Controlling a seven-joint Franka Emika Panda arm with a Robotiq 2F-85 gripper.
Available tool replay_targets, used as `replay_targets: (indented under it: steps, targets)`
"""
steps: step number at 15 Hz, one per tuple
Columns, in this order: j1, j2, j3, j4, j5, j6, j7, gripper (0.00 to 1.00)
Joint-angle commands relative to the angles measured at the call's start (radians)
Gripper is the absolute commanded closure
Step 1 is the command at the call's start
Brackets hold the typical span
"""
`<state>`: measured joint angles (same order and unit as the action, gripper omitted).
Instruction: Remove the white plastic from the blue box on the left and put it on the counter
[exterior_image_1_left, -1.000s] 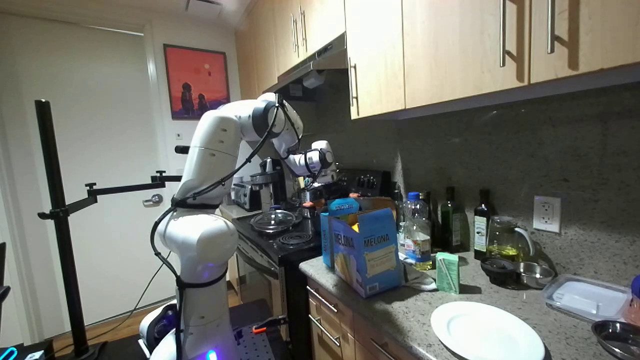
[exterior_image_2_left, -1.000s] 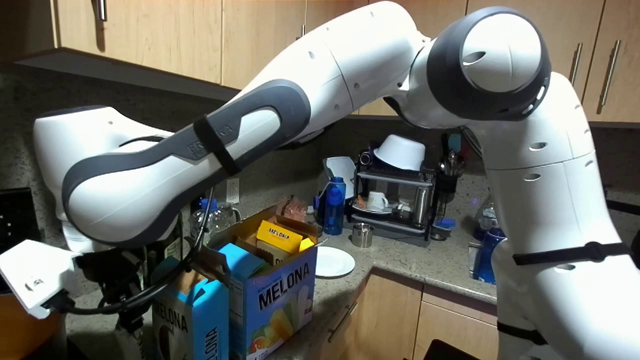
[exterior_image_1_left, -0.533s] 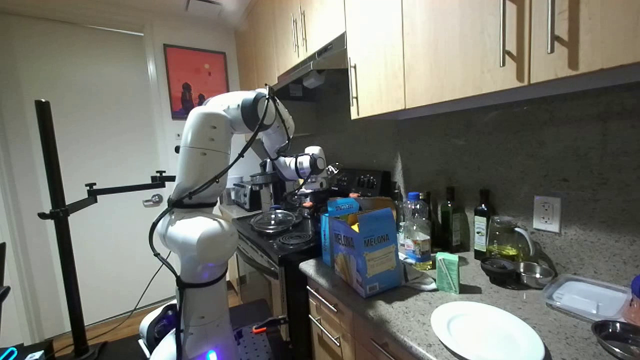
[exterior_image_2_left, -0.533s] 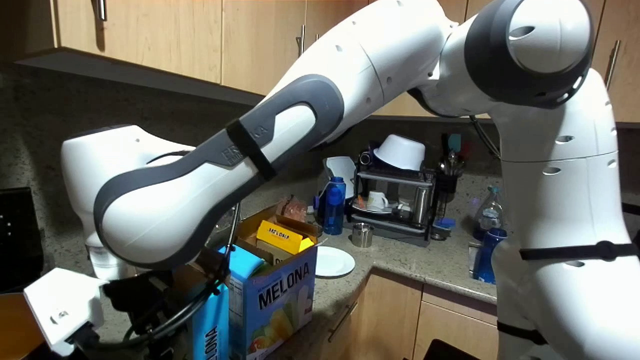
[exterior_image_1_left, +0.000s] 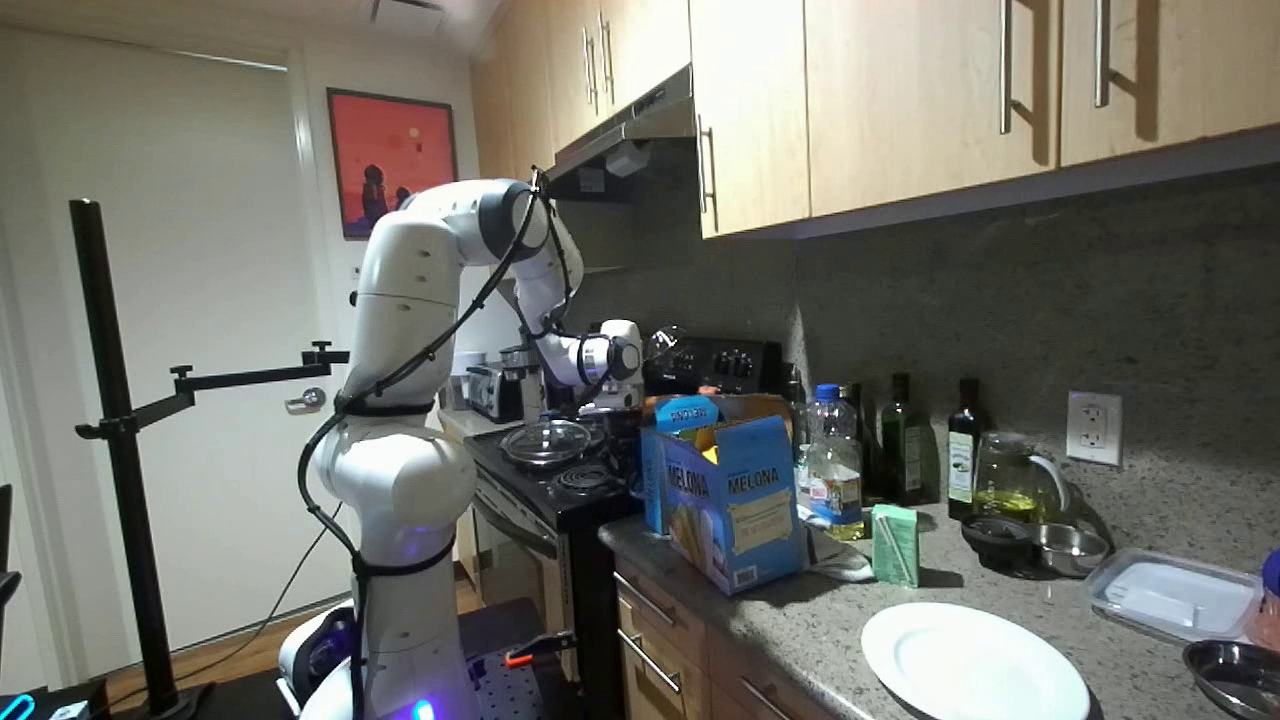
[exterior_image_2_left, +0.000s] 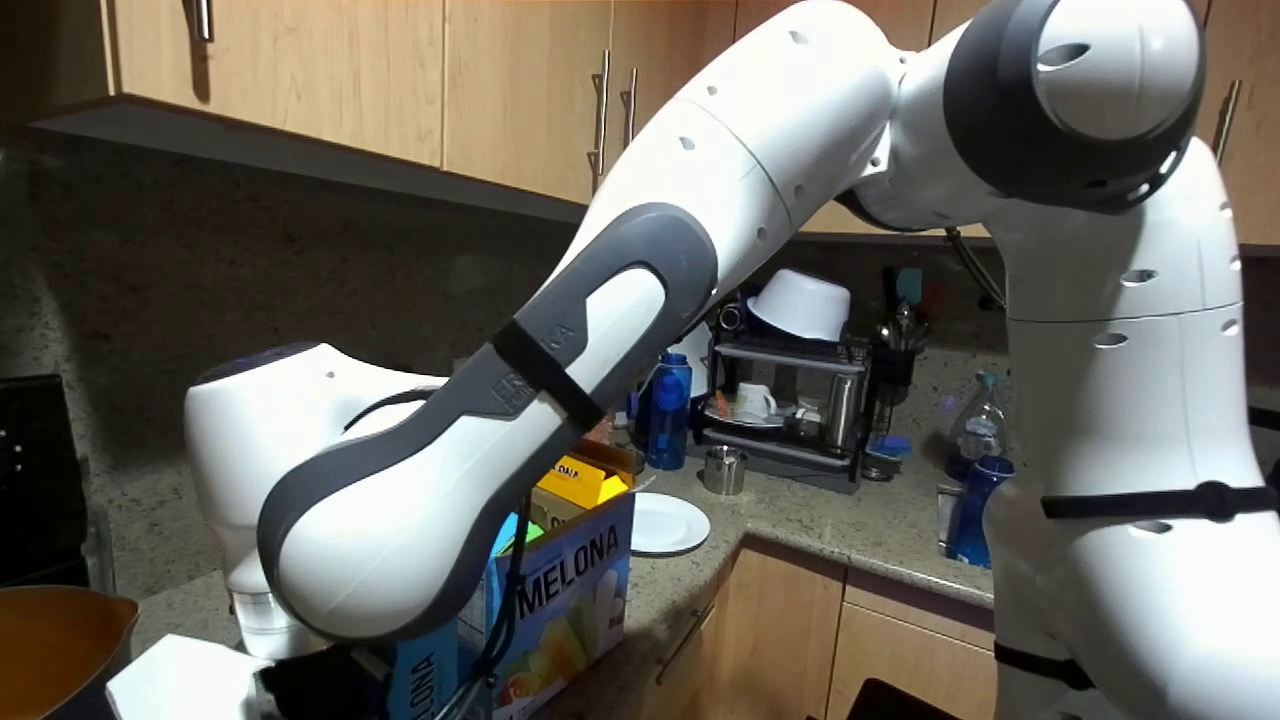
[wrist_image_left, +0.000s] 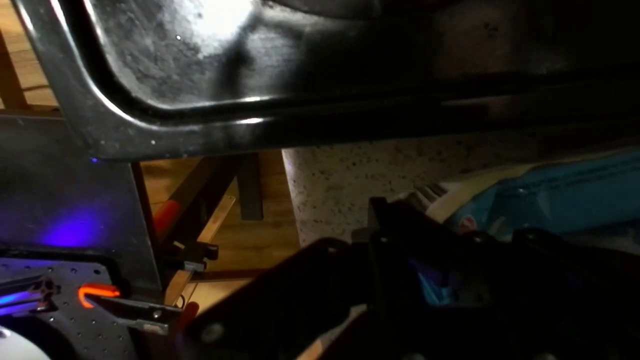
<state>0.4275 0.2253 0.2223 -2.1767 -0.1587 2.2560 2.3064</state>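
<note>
- Plastic: not to be made out in any view. By the task, its likeliest place is in the left box (exterior_image_1_left: 655, 490), near the middle of an exterior view, or out of sight by the tool (wrist_image_left: 378, 220).
- Tool: dark and crowded in the lower middle of the wrist view. Whether it is spread, pressed together or pinching something, I cannot tell; in both exterior views its tips are hidden.
- In the wrist view it overlaps blue cardboard (wrist_image_left: 560, 195) at centre right, probably the left box. Touching or merely in front, I cannot say.
- The arm (exterior_image_2_left: 740, 170) slopes from upper right to lower left of an exterior view, presumably to bring the tool in low while avoiding the large box (exterior_image_1_left: 735, 510).
- The large box stands upright just beside the left box, open at the top, a yellow carton (exterior_image_2_left: 580, 485) inside. It may well brace its neighbour against a sideways tug.
- The stove (wrist_image_left: 210, 140) fills the top of the wrist view, bordering the tabletop (wrist_image_left: 345, 185). A pull that way would end on the wrong surface, I judge.
- The plate (exterior_image_1_left: 975, 662) lies lower right in an exterior view; the tabletop between it and the boxes seems the natural landing spot, flat and near.
</note>
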Motion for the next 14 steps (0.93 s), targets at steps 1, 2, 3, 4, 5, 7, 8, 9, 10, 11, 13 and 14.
replay_targets:
  steps: [1,2,3,4,5,7,8,9,10,11,13,14]
  targets:
    - [-0.018,-0.032,0.011,-0.06,0.027,0.06,0.009,0.7]
    - [-0.019,-0.034,0.01,-0.061,0.026,0.061,0.006,0.67]
    - [-0.02,-0.038,0.008,-0.061,0.021,0.056,0.006,0.61]
    - [-0.021,-0.044,0.007,-0.06,0.017,0.05,0.007,0.53]
    - [-0.023,-0.053,0.008,-0.06,0.018,0.041,0.002,0.46]
    - [-0.025,-0.091,0.009,-0.067,0.01,0.039,0.008,0.31]
    - [-0.026,-0.113,0.012,-0.071,0.01,0.041,0.009,0.24]
    - [-0.025,-0.144,0.015,-0.074,0.006,0.038,0.015,0.16]
    - [-0.024,-0.175,0.02,-0.078,-0.001,0.039,0.019,0.09]
    - [-0.025,-0.204,0.025,-0.078,-0.005,0.034,0.022,0.02]
    - [-0.028,-0.266,0.04,-0.085,-0.016,0.038,0.034,0.0]
    - [-0.032,-0.296,0.05,-0.09,-0.012,0.043,0.036,0.0]
